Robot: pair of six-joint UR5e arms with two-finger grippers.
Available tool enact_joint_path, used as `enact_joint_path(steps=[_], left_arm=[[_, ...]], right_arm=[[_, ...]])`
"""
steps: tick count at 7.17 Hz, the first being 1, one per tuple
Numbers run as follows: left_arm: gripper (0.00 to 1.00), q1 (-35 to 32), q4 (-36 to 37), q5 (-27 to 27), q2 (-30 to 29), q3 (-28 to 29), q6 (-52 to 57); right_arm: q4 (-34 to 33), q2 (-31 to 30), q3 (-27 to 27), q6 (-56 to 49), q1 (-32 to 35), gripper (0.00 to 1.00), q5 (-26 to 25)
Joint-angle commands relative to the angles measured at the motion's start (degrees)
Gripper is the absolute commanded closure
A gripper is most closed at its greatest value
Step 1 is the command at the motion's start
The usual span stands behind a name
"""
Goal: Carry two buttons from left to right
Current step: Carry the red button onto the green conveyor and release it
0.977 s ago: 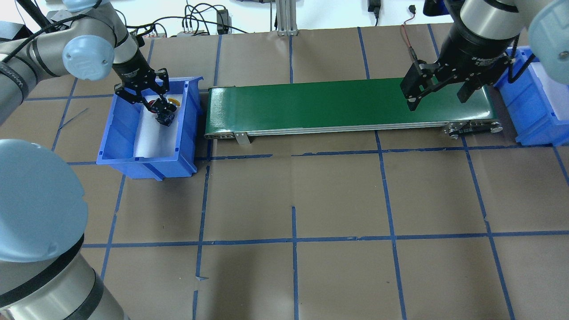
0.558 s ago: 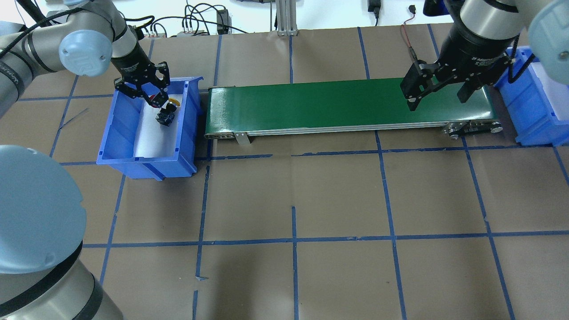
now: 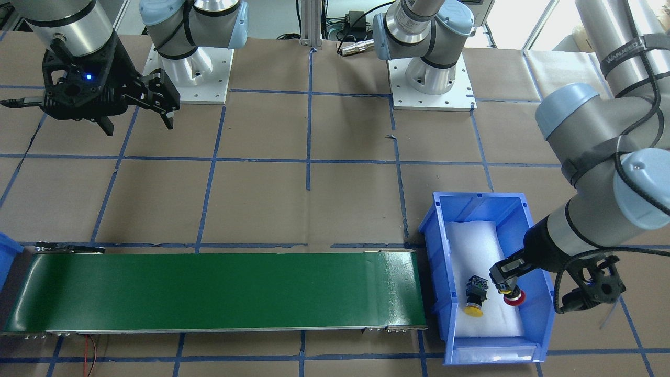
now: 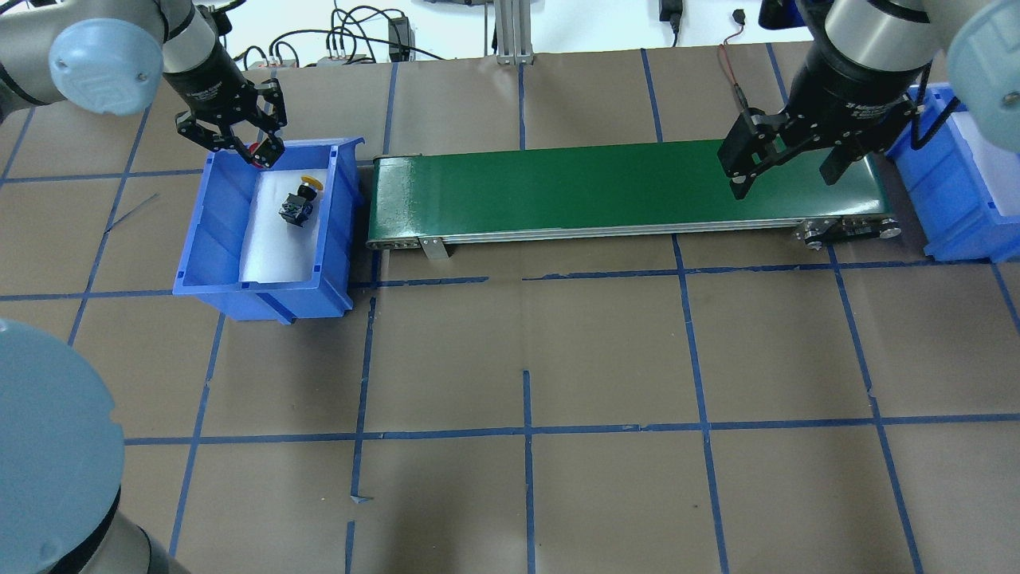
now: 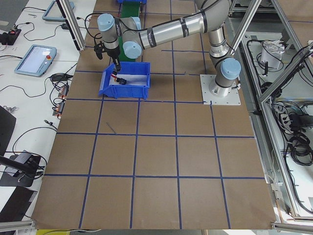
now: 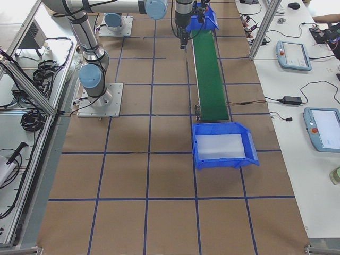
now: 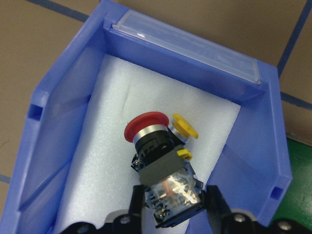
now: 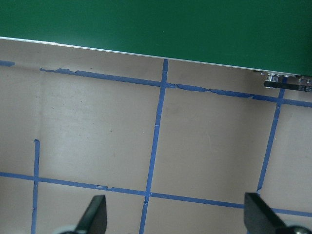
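Item 1, my left jaws: closed narrow on the clear-and-grey body of the red button [image 7: 158, 156], holding it above the white foam [image 4: 275, 247] of the blue bin [image 4: 271, 296], near the bin's labelled end. The button's long axis runs across my fingers [image 7: 135, 204]. Its cap points sideways, toward the labelled end and away from the conveyor.

Item 2, yellow button [image 4: 296, 203]: on its side on the foam inside the bin, cap toward the labelled end.

Item 3, my right jaws: spread wide, holding nothing, well apart from the bin, over the tiles beside the green conveyor [image 4: 558, 187].
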Motion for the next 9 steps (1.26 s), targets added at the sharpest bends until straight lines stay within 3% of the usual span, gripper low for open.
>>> enact_joint_path(steps=[1, 3, 9], left_arm=[[0.62, -1.34, -3.43, 0.27, 3.13, 2.02, -1.57], [0.61, -7.29, -7.3, 1.93, 4.19, 6.94, -3.16], [0.61, -17.77, -3.11, 3.79, -3.18, 6.26, -14.85]], right_arm=[[-0.02, 0.01, 0.0, -0.09, 0.0, 0.01, 0.08], [-0.02, 0.01, 0.0, -0.09, 0.0, 0.01, -0.01], [-0.11, -0.08, 0.88, -0.61, -0.09, 0.01, -0.1]])
